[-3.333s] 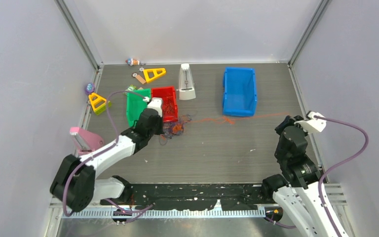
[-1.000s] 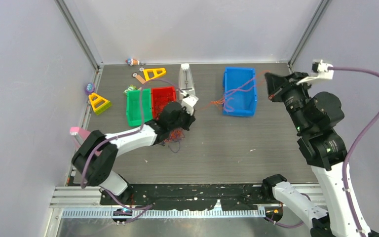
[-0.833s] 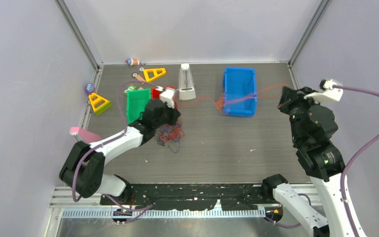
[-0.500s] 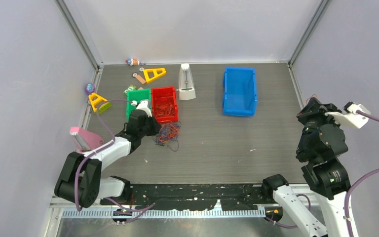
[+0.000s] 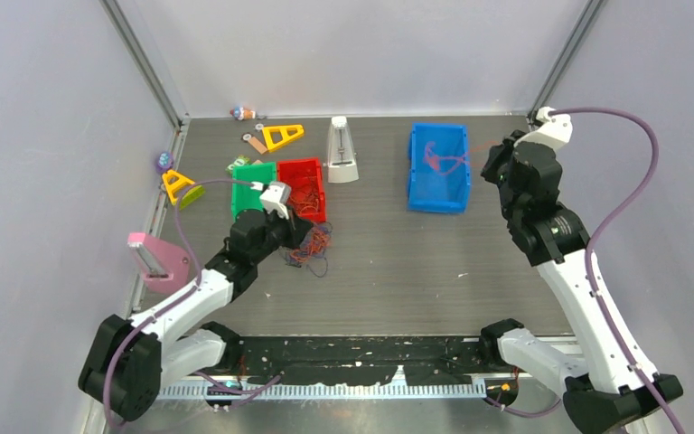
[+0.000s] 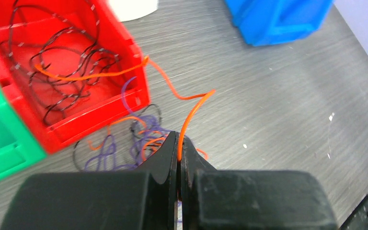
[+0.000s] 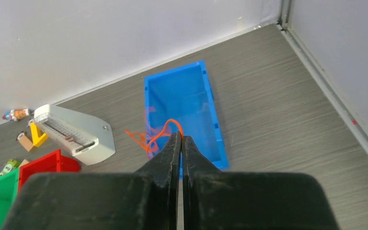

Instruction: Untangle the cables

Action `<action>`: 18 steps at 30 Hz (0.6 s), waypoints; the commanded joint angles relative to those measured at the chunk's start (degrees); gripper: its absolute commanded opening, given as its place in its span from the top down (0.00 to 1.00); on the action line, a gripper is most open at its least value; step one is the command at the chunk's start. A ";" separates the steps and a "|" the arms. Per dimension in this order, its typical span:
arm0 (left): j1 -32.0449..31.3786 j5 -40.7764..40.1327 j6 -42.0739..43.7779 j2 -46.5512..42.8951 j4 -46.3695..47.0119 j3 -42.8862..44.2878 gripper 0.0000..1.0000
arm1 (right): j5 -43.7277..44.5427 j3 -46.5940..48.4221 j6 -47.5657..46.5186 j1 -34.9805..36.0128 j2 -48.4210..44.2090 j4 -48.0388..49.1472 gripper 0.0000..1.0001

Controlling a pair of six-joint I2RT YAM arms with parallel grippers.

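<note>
A tangle of thin orange, purple and black cables (image 5: 310, 246) lies on the table just in front of the red bin (image 5: 300, 189); it also shows in the left wrist view (image 6: 124, 143). Black strands (image 6: 67, 57) lie inside the red bin (image 6: 124, 48). My left gripper (image 6: 178, 143) is shut on an orange cable (image 6: 191, 108) that runs up over the red bin's rim. My right gripper (image 7: 181, 139) is shut on another orange cable (image 7: 160, 134), whose loops hang over the blue bin (image 7: 187, 110). From above this cable (image 5: 441, 159) sits in the blue bin (image 5: 421, 194), next to my right gripper (image 5: 492, 165).
A green bin (image 5: 251, 187) stands left of the red one. A white metronome (image 5: 342, 150), yellow triangle pieces (image 5: 281, 136) and small toys lie at the back left. A pink object (image 5: 154, 258) sits at the left edge. Walls close in the table.
My right arm swung from the right edge up and back to the blue bin, bringing its orange cable into it. My left gripper shifted slightly right beside the tangle.
</note>
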 commanded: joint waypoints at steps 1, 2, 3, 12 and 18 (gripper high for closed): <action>-6.13 -3.85 8.27 -3.70 4.54 -0.27 1.00 | -5.57 5.72 1.13 -0.05 2.61 5.70 0.95; -7.09 -4.41 9.29 -4.14 4.67 -0.32 1.00 | -6.96 6.20 1.10 -0.05 3.40 6.06 0.95; -7.78 -4.68 9.98 -4.46 4.87 -0.37 1.00 | -7.47 7.28 1.05 -0.09 5.11 6.64 0.95; -12.55 -4.13 15.08 -7.49 7.72 -1.83 1.00 | -8.02 13.00 0.56 -0.58 14.49 7.83 0.95; -16.58 -7.31 18.86 -12.53 10.07 -4.28 1.00 | -8.68 12.60 1.00 -2.07 17.18 9.42 0.95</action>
